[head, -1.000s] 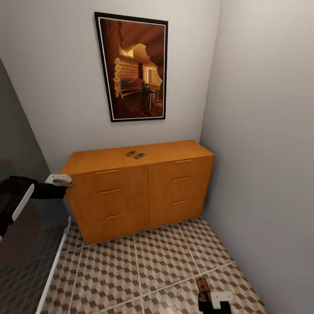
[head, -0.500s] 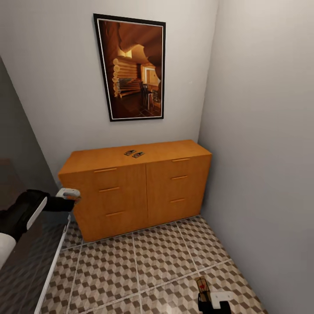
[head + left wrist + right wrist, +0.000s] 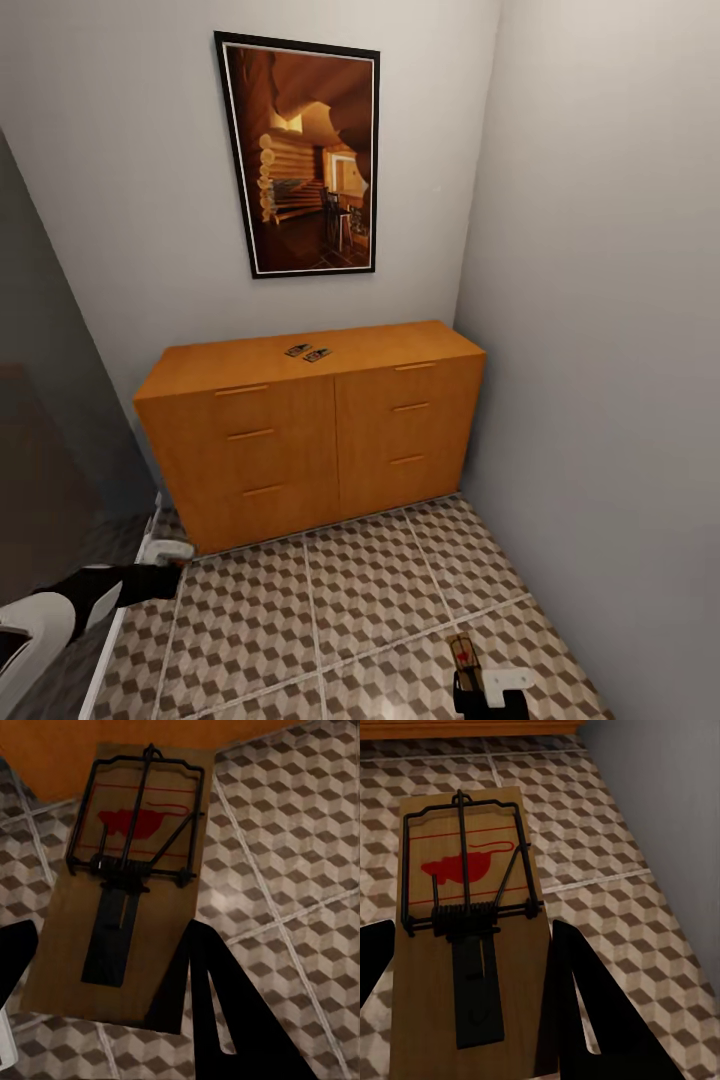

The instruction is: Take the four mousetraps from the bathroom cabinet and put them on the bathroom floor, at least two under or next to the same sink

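Note:
The orange-brown cabinet [image 3: 310, 440] stands against the far wall, all drawers closed. Two mousetraps [image 3: 298, 350] [image 3: 318, 355] lie side by side on its top. My left gripper [image 3: 168, 553] hangs low over the bathroom floor [image 3: 370, 590], left of the cabinet's front corner. In the left wrist view my left gripper [image 3: 109, 934] is shut on a third mousetrap [image 3: 127, 892]. My right gripper [image 3: 482, 688], near the floor by the right wall, is shut on a fourth mousetrap [image 3: 463, 655]. The right wrist view shows my right gripper [image 3: 471, 937] gripping that mousetrap [image 3: 465, 930]. The bathroom sink is out of view.
A framed picture [image 3: 300, 155] hangs above the cabinet. A grey wall [image 3: 600, 400] closes the right side. A dark panel [image 3: 50, 470] with a white lower edge [image 3: 118, 625] borders the left. Patterned tiles stretch between both grippers in front of the cabinet.
My left arm has dropped from beside the cabinet's upper left corner to just above the floor, still holding its mousetrap. The right gripper has stayed put. The view shifted slightly at first.

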{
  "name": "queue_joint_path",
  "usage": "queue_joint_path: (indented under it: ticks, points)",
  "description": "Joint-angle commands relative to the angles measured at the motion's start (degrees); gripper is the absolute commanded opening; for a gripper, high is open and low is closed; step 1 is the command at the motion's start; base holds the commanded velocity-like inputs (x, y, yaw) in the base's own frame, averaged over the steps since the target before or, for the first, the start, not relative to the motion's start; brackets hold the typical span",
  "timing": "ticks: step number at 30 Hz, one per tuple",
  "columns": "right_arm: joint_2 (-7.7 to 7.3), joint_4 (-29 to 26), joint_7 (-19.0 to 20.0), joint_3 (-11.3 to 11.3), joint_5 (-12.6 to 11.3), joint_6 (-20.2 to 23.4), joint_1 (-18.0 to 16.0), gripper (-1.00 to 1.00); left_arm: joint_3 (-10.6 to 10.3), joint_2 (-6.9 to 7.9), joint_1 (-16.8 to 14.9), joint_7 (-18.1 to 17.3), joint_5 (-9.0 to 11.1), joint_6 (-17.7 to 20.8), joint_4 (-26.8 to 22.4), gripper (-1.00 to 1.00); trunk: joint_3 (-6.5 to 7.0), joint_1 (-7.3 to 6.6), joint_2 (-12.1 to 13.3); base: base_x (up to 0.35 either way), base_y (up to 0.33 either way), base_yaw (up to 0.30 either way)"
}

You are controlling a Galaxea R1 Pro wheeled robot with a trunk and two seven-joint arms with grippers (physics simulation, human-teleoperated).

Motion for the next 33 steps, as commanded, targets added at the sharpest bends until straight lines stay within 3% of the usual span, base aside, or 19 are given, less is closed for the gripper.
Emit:
queue_joint_path:
  ticks: [1,13,16,20,23,29,33]
  points:
    - [0.04,0.1,0.0,0.5,-0.6,-0.2,0.0,-1.00,-0.2,-0.12,0.7,-0.3,0.5,-0.9,0.7,-1.00,-0.05,0.00,0.0,0.000,0.000,0.000]
    - [-0.25,0.0,0.1,0.5,-0.6,-0.8,0.0,-1.00,-0.2,-0.31,10.6,0.1,0.8,-8.5,1.7,-1.00,-0.05,0.00,0.0,0.000,0.000,0.000]
    - [-0.27,-0.1,0.2,0.5,-0.6,-0.8,0.0,-1.00,-0.1,-0.71,12.4,3.6,0.9,-9.7,1.7,-1.00,-0.05,0.00,0.0,0.000,0.000,0.000]
    - [-0.28,-0.1,0.2,0.5,-0.7,-0.8,0.0,-1.00,-0.1,-3.53,16.1,13.4,1.0,-13.9,1.7,-1.00,-0.05,0.00,0.0,0.000,0.000,0.000]
    - [-0.28,-0.1,0.2,0.5,-0.6,-0.8,0.0,-1.00,-0.1,-4.94,18.2,16.7,1.0,-17.8,1.7,-1.00,-0.05,0.00,0.0,0.000,0.000,0.000]
    - [-0.28,-0.2,0.2,0.4,-0.7,-0.8,0.0,-1.00,-0.1,-8.47,23.5,18.5,1.6,-24.3,1.7,-1.00,-0.05,0.00,0.0,0.000,0.000,0.000]
    - [-0.28,-0.2,0.2,0.3,-0.7,-0.8,0.0,-1.00,-0.1,-10.08,26.6,18.6,6.6,-31.7,1.7,-1.00,-0.05,0.00,0.0,0.000,0.000,0.000]
